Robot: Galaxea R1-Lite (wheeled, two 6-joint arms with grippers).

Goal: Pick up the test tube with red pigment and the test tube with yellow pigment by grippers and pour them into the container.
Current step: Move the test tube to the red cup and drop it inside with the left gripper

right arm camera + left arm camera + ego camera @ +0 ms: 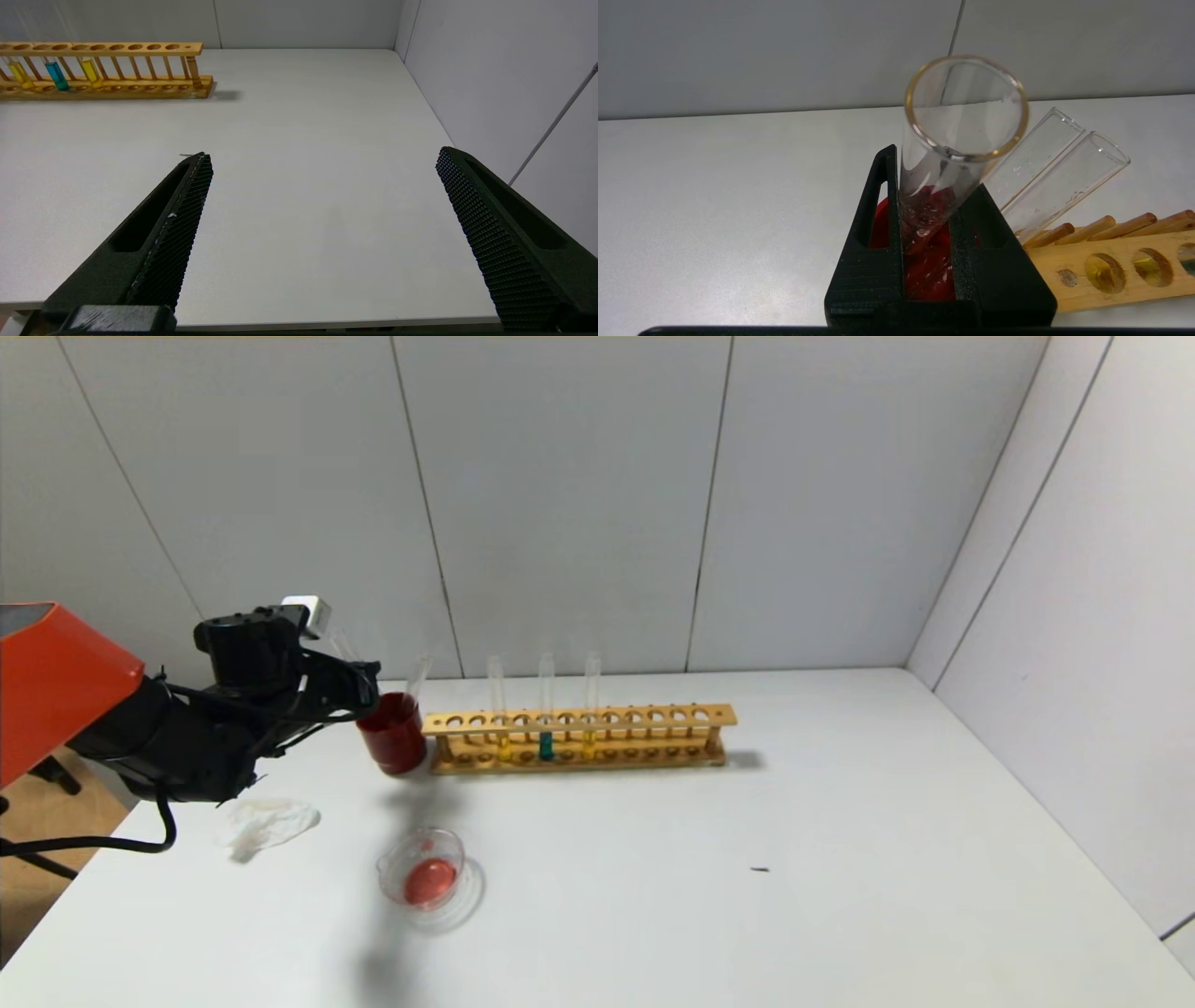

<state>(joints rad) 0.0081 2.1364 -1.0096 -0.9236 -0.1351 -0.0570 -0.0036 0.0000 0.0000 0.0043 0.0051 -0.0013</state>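
Observation:
My left gripper [369,686] [934,172] is shut on the test tube with red pigment [966,112]. The tube is tilted, holds only red traces, and its bottom dips into a dark red cup [394,737] [934,280]. The container [385,868], a clear glass dish with red liquid in it, sits in front of the cup. Two tubes with yellow pigment [499,747] [590,742] stand in the wooden rack [653,717], also in the right wrist view [21,74] [91,72]. My right gripper [323,156] is open and empty over the table's front right, out of the head view.
A teal-liquid tube [546,747] [56,74] stands between the yellow ones. Two other clear tubes lean out of the red cup. A crumpled white tissue [266,823] lies at the left, below my left arm. Grey walls close the back and right.

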